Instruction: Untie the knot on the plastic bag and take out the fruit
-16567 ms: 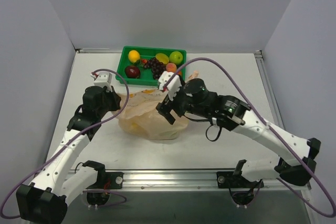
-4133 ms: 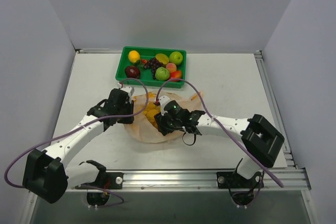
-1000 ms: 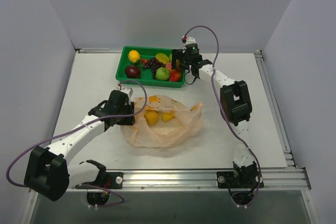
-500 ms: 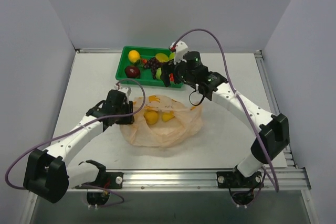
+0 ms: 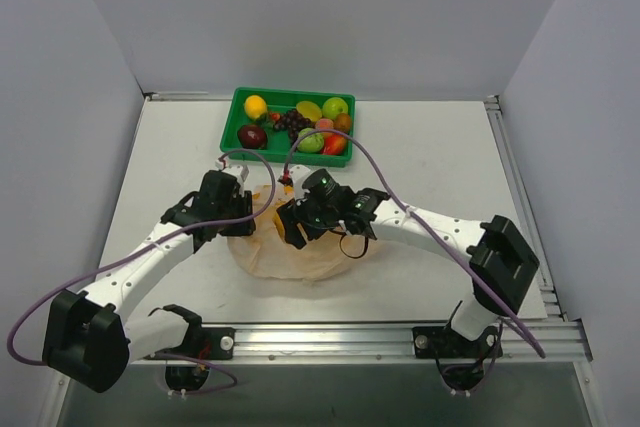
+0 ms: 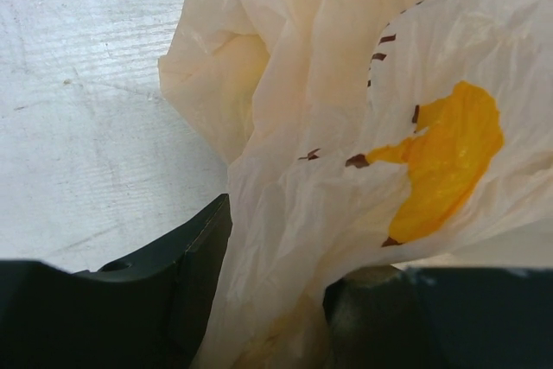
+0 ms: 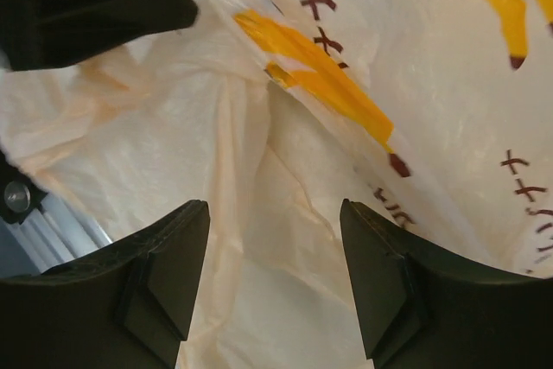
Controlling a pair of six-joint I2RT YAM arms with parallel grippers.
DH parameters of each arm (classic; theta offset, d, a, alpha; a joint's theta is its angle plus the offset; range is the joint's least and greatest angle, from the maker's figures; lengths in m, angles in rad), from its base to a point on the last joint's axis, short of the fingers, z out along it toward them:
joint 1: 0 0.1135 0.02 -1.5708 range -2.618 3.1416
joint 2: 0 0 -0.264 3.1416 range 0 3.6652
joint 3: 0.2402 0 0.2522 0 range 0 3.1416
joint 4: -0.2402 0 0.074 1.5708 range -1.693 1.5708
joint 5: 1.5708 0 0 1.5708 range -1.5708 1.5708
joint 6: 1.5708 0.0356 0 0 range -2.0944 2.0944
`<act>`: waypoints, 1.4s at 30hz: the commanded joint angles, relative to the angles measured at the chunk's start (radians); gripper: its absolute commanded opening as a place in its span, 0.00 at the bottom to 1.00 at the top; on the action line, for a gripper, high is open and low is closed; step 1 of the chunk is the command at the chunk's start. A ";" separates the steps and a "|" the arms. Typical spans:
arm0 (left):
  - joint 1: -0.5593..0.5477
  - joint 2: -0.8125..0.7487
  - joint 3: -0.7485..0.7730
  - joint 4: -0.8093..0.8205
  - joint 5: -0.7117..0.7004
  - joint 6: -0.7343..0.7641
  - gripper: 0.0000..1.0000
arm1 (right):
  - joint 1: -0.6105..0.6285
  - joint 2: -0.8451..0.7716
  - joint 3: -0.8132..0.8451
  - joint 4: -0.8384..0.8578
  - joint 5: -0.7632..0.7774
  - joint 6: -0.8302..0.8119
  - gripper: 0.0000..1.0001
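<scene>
- Since half a second ago the right hand [image 5: 291,230] has swung back from the green tray [image 5: 237,112] at the far edge and now sits over the plastic bag [image 5: 300,257]. The left arm has hardly shifted.
- No knot shows in any view, and the bag looks already open. It lies crumpled on the worktop [image 5: 430,157], left of the middle and toward the near edge.
- A yellow-orange patch [image 5: 277,217] shows at the bag's left part between the two hands. I cannot tell whether it is fruit or the bag's print; neither wrist view shows any fruit plainly.
- The right hand [image 7: 272,213] has its fingers apart with only loose film [image 7: 285,170] between them, gripping nothing. It points toward the near-left corner, down into the bag.
- The left hand [image 6: 276,300] is part open around a loose fold of the bag [image 6: 328,127] at its left rim.
- Judged from this, any remaining fruit lies just under and ahead of the right hand, which is free and nearer. The next move turns on reaching down into the bag while the left hand stays at the rim.
</scene>
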 commanded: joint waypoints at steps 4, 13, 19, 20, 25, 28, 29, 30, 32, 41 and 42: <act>0.006 -0.008 0.021 0.029 0.017 0.007 0.44 | -0.009 0.108 -0.027 0.227 0.110 0.277 0.65; 0.003 0.009 0.015 0.035 0.071 0.007 0.43 | -0.015 0.211 -0.035 0.372 0.418 0.525 0.77; 0.003 0.019 0.015 0.041 0.100 0.005 0.43 | -0.032 0.277 -0.018 0.401 0.489 0.576 0.77; 0.003 0.020 0.015 0.043 0.101 0.005 0.43 | -0.035 0.290 -0.012 0.402 0.483 0.577 0.77; 0.003 0.020 0.015 0.043 0.101 0.005 0.43 | -0.041 0.365 0.037 0.405 0.433 0.579 0.76; 0.002 0.020 0.013 0.041 0.095 0.005 0.43 | -0.038 0.374 0.037 0.415 0.390 0.574 0.75; 0.003 0.020 0.013 0.041 0.094 0.005 0.43 | -0.036 0.370 0.027 0.422 0.382 0.568 0.72; 0.003 0.019 0.015 0.041 0.091 0.005 0.43 | -0.035 0.347 0.016 0.431 0.382 0.556 0.68; 0.003 0.019 0.015 0.041 0.083 0.005 0.43 | -0.035 0.311 -0.027 0.453 0.382 0.539 0.41; 0.008 0.008 0.022 0.026 0.025 0.013 0.43 | -0.035 0.037 -0.104 0.367 0.267 0.302 0.17; 0.008 0.008 0.022 0.024 0.025 0.015 0.43 | -0.041 0.000 -0.092 0.350 0.239 0.274 0.17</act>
